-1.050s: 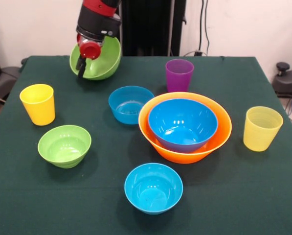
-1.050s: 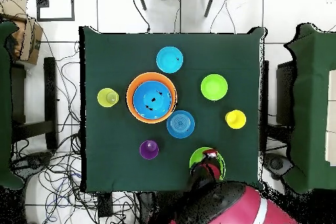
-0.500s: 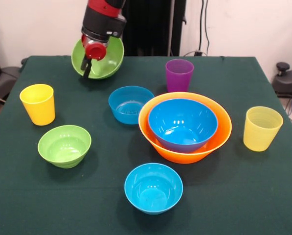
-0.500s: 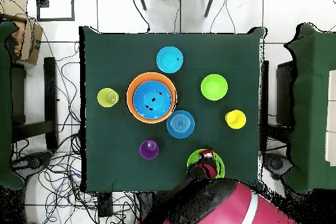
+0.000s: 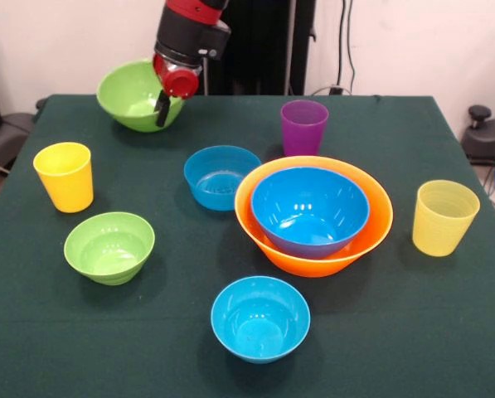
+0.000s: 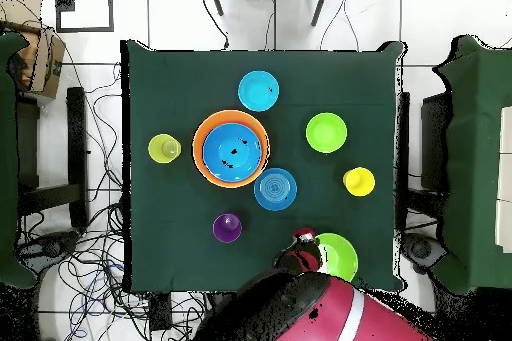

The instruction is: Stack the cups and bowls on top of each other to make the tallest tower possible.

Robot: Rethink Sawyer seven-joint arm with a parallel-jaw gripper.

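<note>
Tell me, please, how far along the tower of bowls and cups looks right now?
Done: the large blue bowl sits nested in the orange bowl. In hand: the gripper grips the medium green bowl by its rim. Left: three small bowls and three cups stand separately.

Dark green table point(image 5: 446, 332); white wall point(image 5: 413, 41) behind; tiled floor point(image 6: 180, 17), tangled cables point(image 6: 95, 257).
</note>
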